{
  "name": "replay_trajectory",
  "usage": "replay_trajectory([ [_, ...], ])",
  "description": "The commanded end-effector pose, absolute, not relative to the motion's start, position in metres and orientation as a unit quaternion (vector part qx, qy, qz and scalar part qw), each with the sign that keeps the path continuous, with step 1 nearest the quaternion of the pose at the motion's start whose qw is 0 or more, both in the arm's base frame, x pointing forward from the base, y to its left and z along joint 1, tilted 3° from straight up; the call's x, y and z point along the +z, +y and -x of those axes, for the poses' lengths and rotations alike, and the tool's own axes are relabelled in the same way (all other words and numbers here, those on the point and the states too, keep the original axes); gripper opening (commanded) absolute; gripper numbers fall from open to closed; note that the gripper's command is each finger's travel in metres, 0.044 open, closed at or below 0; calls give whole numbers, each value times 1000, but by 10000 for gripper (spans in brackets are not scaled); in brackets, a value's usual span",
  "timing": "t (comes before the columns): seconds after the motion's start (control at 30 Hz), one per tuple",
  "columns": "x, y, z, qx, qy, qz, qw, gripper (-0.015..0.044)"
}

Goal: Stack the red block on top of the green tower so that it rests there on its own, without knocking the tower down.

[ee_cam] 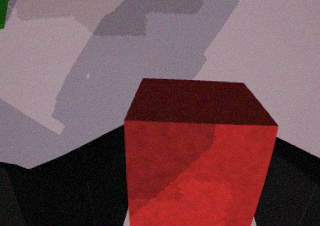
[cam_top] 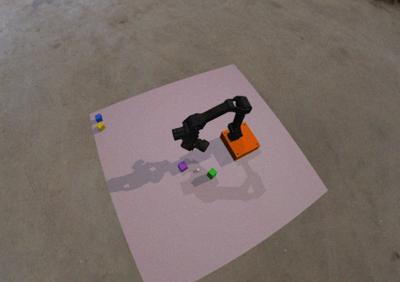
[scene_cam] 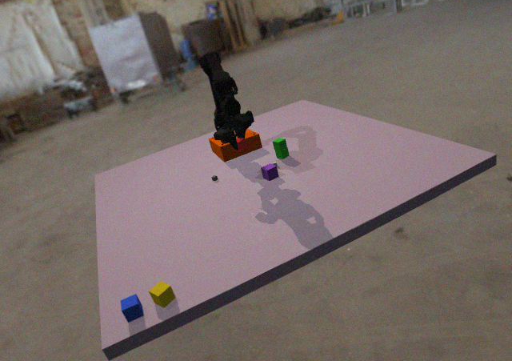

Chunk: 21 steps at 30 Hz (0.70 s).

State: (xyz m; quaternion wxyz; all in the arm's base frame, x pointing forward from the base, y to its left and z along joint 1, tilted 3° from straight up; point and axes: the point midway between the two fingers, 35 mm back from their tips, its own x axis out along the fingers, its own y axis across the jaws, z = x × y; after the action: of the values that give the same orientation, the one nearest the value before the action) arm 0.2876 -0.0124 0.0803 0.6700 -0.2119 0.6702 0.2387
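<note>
1 arm w/ 1 gripper [cam_top: 194,144], held up off the pink bench [scene_cam: 174,225]. Fingers are clamped on the red block [ee_cam: 200,166]; the wrist view shows it wedged between the 2 dark fingers, one each side, well above the bench surface. In the exterior view the red block [scene_cam: 241,143] shows only as a small red patch under the black wrist, in front of the orange base [scene_cam: 225,150]. In the top view it's hidden under the gripper.

Count of blocks:
- red: 1, in the grip.
- green tower [scene_cam: 281,148]: 1, upright, looks 2 cubes tall in the exterior view; stands near the orange base [cam_top: 240,141], apart from the gripper. Top view: green tower [cam_top: 212,172].
- purple cube [cam_top: 182,166]: 1, on the bench near the tower, not touching it.
- blue cube [scene_cam: 131,307]: 1, at a far corner of the bench.
- yellow cube [scene_cam: 162,294]: 1, just beside the blue one, apart.
- tiny white cube [cam_top: 197,169]: 1, between purple cube & tower.
- tiny dark cube [scene_cam: 214,178]: 1, alone on the bench.
</note>
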Motion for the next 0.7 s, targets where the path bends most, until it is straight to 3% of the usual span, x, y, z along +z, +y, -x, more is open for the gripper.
replay_trajectory([
  [0.0,82,7,-288,249,661,217,674,0],
  [0.67,87,99,-264,257,657,223,673,0],
])
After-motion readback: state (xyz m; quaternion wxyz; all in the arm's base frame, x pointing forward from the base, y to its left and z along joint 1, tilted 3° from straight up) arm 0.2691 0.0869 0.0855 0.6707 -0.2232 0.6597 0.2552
